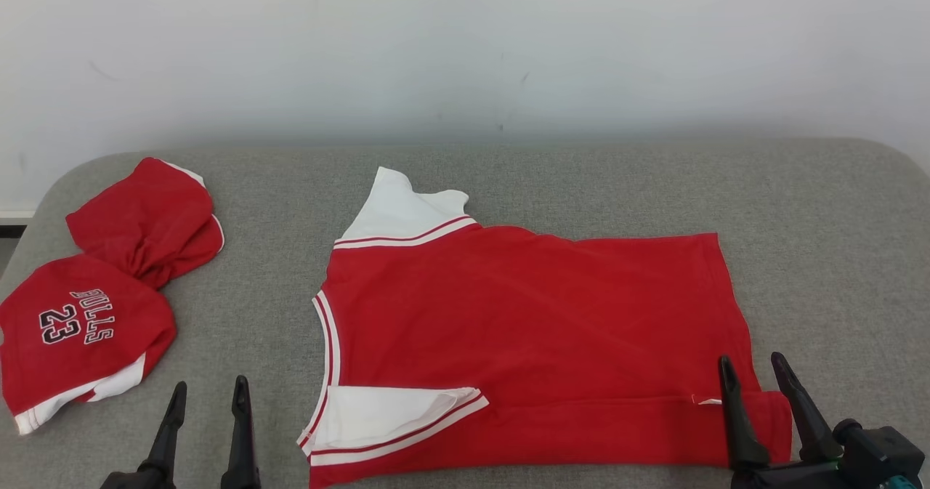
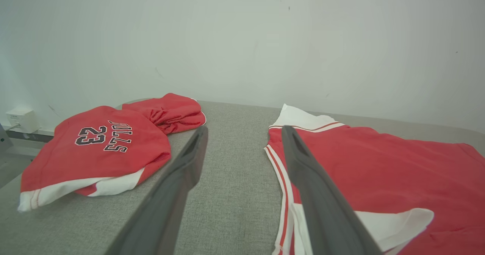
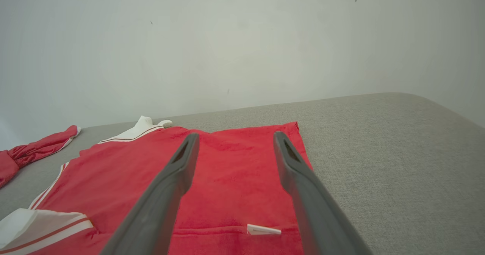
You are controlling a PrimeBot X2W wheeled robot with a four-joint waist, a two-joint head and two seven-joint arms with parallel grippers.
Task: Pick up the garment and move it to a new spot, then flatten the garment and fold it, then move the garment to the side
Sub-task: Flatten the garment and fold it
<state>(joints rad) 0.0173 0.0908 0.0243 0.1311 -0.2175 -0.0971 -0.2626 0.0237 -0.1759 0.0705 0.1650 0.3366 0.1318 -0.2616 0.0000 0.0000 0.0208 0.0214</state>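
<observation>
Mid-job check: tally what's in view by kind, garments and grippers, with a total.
Jerseys: 2, flat jersey and bunched jersey
Grippers: 2, left gripper and right gripper, both open
Total: 4

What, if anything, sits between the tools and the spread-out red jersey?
Nothing visible. The left tool, open, hovers over bare grey cushion just left of the spread jersey; the right tool, open, is over its hem end. The bunched Bulls jersey lies apart, further left.
</observation>
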